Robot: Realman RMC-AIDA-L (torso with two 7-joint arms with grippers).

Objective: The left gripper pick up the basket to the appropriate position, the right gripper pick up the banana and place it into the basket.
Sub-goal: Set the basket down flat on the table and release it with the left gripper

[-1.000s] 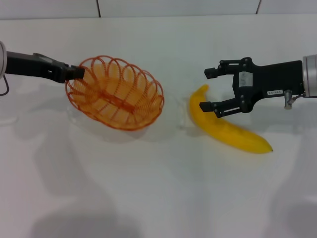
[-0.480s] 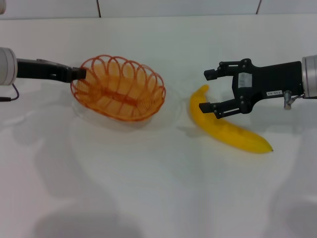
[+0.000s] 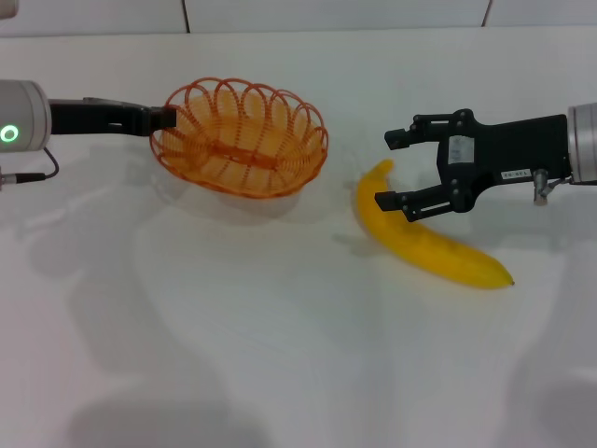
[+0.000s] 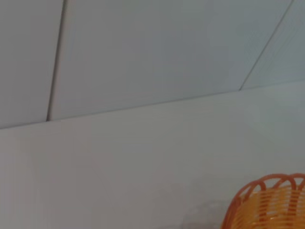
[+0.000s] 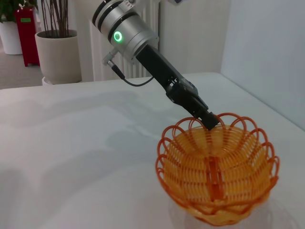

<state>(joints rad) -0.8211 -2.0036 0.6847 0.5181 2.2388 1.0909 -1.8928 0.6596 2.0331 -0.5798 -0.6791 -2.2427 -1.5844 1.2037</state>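
Note:
The orange wire basket [image 3: 241,140] hangs just above the white table at the left middle, with its shadow beneath it. My left gripper [image 3: 168,118] is shut on the basket's left rim. The right wrist view shows the same pinch on the rim by the left gripper [image 5: 209,121], with the basket [image 5: 217,174] empty. A corner of the basket [image 4: 269,202] shows in the left wrist view. The yellow banana [image 3: 429,245] lies on the table at the right. My right gripper [image 3: 388,170] stands open over the banana's upper end, one finger near its tip, holding nothing.
The white table [image 3: 280,355] runs to a pale wall at the back. Beyond the table's far side, the right wrist view shows a potted plant [image 5: 57,52] and a red stand [image 5: 26,33].
The left gripper has carried the basket to the right and toward the back of the table, and the basket now sits more level. The right gripper and banana have not moved.

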